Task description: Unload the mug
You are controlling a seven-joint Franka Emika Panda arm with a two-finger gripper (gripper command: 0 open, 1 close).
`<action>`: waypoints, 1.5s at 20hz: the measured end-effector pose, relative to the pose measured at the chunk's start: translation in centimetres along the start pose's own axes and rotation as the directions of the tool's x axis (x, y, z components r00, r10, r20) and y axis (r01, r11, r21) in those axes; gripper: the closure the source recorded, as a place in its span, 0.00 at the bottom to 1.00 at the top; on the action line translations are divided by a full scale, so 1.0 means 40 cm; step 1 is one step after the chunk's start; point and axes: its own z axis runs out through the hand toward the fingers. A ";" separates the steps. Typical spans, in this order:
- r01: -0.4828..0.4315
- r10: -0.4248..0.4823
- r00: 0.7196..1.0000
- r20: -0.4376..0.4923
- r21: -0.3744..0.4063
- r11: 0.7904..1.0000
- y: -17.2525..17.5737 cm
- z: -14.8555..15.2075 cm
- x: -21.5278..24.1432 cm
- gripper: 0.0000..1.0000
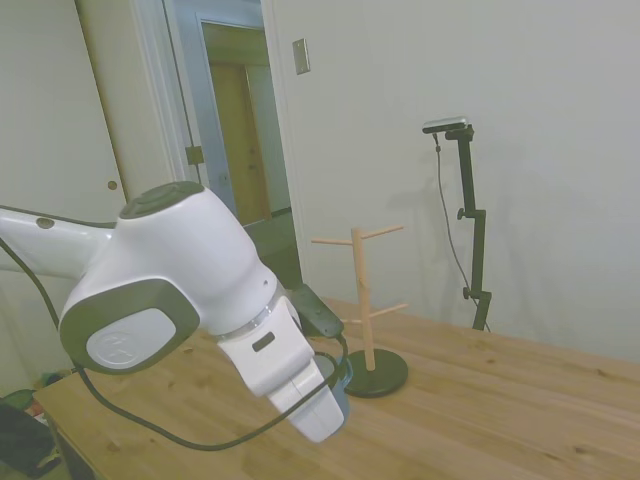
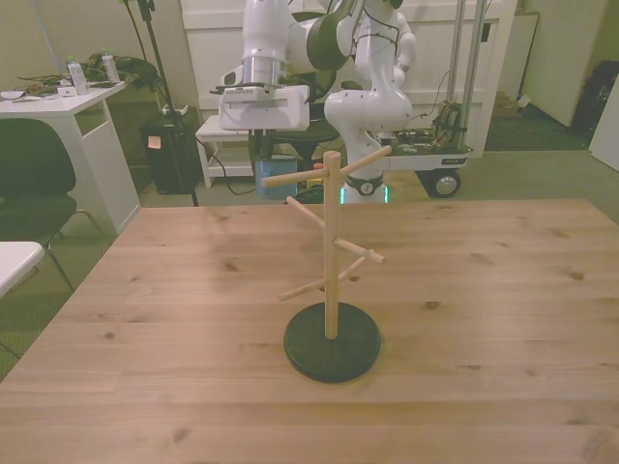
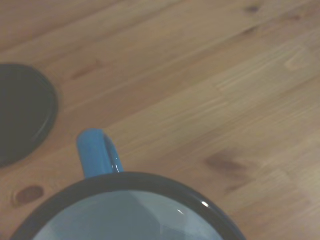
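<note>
Clearly the mug (image 3: pixel 130 210) is off the rack: the wrist view looks straight down into its pale interior, with its dark rim and blue loop handle (image 3: pixel 97 152) showing above bare wood, the handle pointing toward the rack's dark round base (image 3: pixel 22 112). In the side view only a sliver of blue shows below the gripper (image 1: pixel 335 390), low over the table (image 1: pixel 500 410) and just beside the mug tree (image 1: pixel 362 300) on its left; the mug hangs clear of the wood. In the front view the tree's pegs are all bare, and the mug shows to the left of the tree's post, above the far edge. The fingers are closed on the mug. Judging by this, the unloading is at its set-down stage; the next move calls for settling the mug flat, letting go, and rising clear without knocking the tree.
</note>
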 end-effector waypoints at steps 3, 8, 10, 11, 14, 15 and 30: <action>0.012 -0.009 0.998 0.057 -0.039 0.999 -0.002 0.060 -0.012 1.00; 0.031 -0.023 0.995 0.097 -0.089 0.996 -0.006 0.134 -0.029 1.00; 0.034 -0.023 0.994 0.104 -0.103 0.994 -0.003 0.159 -0.030 1.00; 0.035 -0.023 0.994 0.106 -0.109 0.993 -0.001 0.172 -0.029 1.00; 0.030 -0.017 0.995 0.100 -0.122 0.992 0.006 0.213 -0.022 1.00; 0.027 -0.014 0.995 0.101 -0.127 0.992 0.009 0.227 -0.020 1.00; 0.020 -0.004 0.994 0.109 -0.152 0.988 0.013 0.277 0.001 0.00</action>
